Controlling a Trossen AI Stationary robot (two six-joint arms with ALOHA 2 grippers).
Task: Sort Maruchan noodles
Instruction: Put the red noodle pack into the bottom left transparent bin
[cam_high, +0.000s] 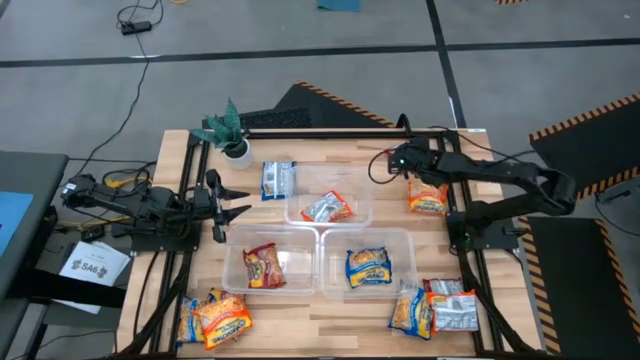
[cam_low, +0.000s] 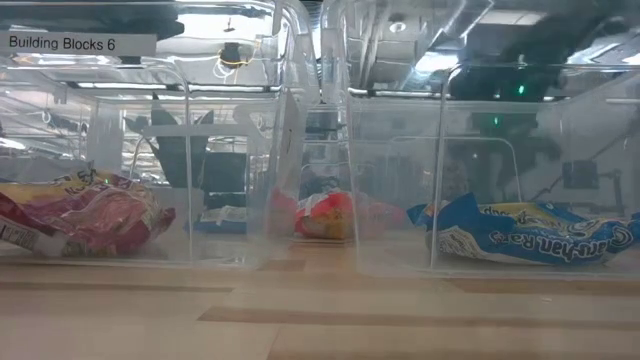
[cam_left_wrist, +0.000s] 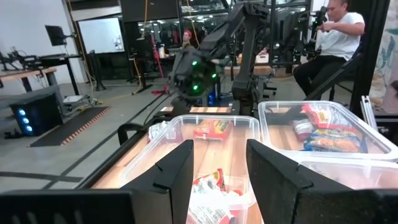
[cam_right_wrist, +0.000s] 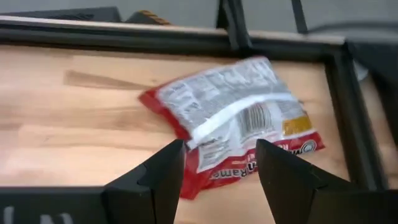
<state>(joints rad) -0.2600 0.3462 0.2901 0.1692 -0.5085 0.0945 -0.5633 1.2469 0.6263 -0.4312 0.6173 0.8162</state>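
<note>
Upper right of desk (cam_high: 300, 310): right claw (cam_right_wrist: 214, 163) spread apart over red Maruchan packet (cam_right_wrist: 239, 118), nothing held. Light, crinkly, slippery; pinch across middle. Left claw (cam_high: 222, 205) apart, empty, left edge.

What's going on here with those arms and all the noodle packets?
Two robot arms are sorting noodle packets into three clear tubs, each already holding one packet. The right gripper hangs open over a red packet lying near the table's far right corner, holding nothing. The left gripper waits open by the left tub. More packets lie loose at the near corners and by the plant.
</note>
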